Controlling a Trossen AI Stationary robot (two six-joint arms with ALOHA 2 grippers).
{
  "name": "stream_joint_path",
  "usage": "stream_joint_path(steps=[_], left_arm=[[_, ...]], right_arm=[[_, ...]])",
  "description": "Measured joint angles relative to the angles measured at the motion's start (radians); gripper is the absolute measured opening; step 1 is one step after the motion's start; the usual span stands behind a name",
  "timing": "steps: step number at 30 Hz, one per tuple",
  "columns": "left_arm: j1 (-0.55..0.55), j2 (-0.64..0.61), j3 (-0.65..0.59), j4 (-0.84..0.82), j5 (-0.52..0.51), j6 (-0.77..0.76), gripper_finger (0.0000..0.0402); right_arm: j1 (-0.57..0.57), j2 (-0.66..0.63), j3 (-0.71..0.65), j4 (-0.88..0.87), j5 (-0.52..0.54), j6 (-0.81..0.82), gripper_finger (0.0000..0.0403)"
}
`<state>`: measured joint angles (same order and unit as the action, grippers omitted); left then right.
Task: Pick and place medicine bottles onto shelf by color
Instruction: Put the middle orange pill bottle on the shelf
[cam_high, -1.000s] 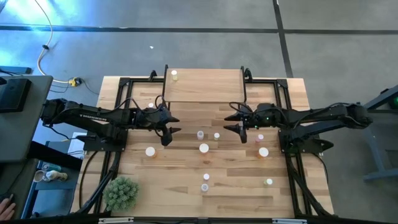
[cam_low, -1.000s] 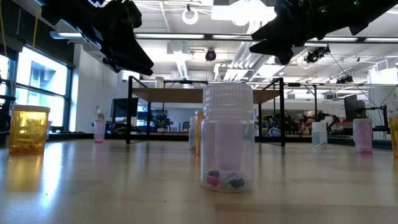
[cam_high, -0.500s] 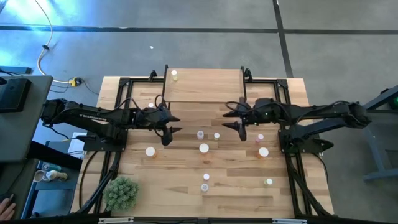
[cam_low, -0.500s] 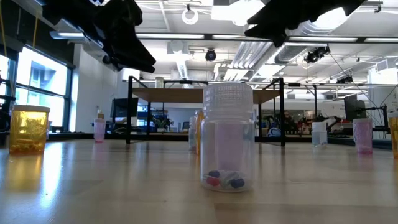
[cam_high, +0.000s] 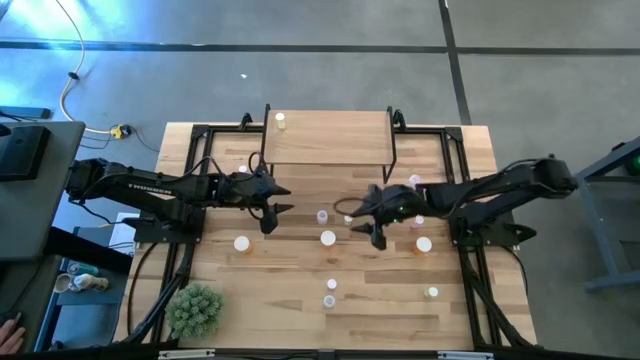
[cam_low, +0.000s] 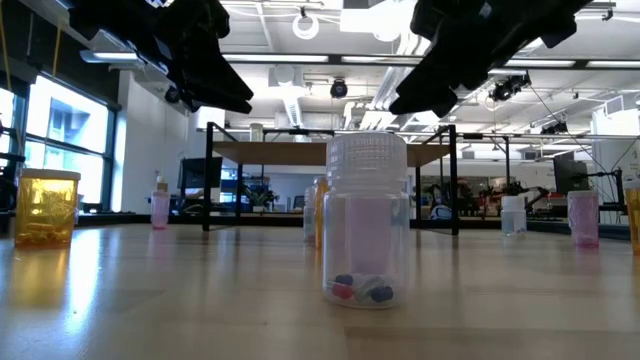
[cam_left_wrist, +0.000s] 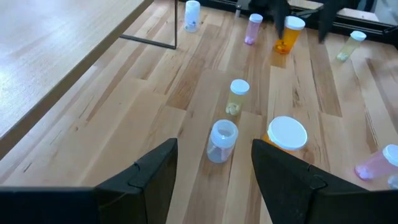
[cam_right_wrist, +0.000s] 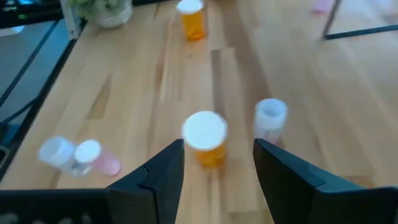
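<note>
Several small white-capped medicine bottles stand on the wooden table. One bottle (cam_high: 280, 121) stands on the shelf (cam_high: 328, 140) at the far side. My left gripper (cam_high: 270, 210) is open and empty over the table left of centre. Past its fingers stand a clear bottle (cam_left_wrist: 221, 140), a yellow-green one (cam_left_wrist: 237, 96) and an orange one (cam_left_wrist: 286, 134). My right gripper (cam_high: 372, 228) is open and empty above the table's middle. An orange bottle with a wide white cap (cam_right_wrist: 204, 138) stands just ahead of its fingers, and a pale bottle (cam_right_wrist: 270, 118) stands beside that.
A spiky green plant (cam_high: 195, 310) stands at the near left corner. More bottles stand near the near edge (cam_high: 330, 294) and at the right (cam_high: 424, 243). A pink bottle (cam_right_wrist: 94, 157) stands upright. A clear bottle (cam_low: 365, 220) stands close to the low camera.
My right gripper has gone toward the table's left and near edges and come lower, turning toward the orange wide-capped bottle; it stays open.
</note>
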<state>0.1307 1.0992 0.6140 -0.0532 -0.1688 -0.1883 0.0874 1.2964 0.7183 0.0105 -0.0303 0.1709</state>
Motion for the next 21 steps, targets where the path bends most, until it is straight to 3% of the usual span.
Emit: stream_joint_path(steps=[7,21], left_arm=[[0.0,0.0,0.0,0.006,0.0,-0.001,0.0197],[0.0,0.0,0.0,0.007,0.001,0.009,0.0197]], right_arm=[[0.055,0.044,0.016,0.026,0.005,-0.018,0.0183],[0.066,0.06,0.016,0.057,0.163,-0.04,0.0183]])
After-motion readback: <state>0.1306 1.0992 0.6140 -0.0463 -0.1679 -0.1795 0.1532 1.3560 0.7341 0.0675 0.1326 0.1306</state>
